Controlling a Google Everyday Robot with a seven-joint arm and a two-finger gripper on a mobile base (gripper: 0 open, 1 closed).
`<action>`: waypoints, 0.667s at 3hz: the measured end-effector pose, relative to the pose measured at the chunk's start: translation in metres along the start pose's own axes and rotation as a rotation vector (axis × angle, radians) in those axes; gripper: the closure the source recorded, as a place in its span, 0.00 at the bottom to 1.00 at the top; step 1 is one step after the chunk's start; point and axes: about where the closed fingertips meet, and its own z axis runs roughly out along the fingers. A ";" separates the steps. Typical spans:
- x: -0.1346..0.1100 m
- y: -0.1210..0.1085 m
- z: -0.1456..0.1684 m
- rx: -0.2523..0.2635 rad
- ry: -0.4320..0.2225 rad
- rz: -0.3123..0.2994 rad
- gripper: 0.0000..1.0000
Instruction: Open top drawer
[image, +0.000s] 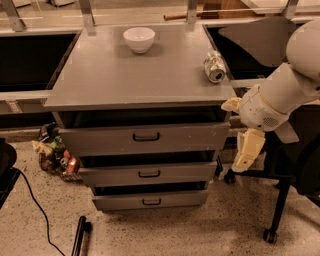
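The top drawer (190, 138) is the tallest, widest grey drawer, just under the cabinet top. Its flat front stands a little forward and carries a black loop handle (146, 136). Two shorter grey drawers sit below it, the middle one (185, 173) and the bottom one (180, 200). My gripper (246, 152) hangs from the white arm at the right of the cabinet, level with the top drawer's right end and well to the right of the handle. It holds nothing that I can see.
A white bowl (139, 39) and a tipped can (215, 66) rest on the cabinet top (125, 80). A black chair base with castors (272, 227) stands at the right. Bags of clutter (55, 152) lie at the left, with a black cable (35, 210) on the floor.
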 end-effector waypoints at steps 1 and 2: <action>0.000 0.000 0.000 0.000 0.000 0.000 0.00; 0.002 -0.009 0.010 -0.010 -0.013 -0.012 0.00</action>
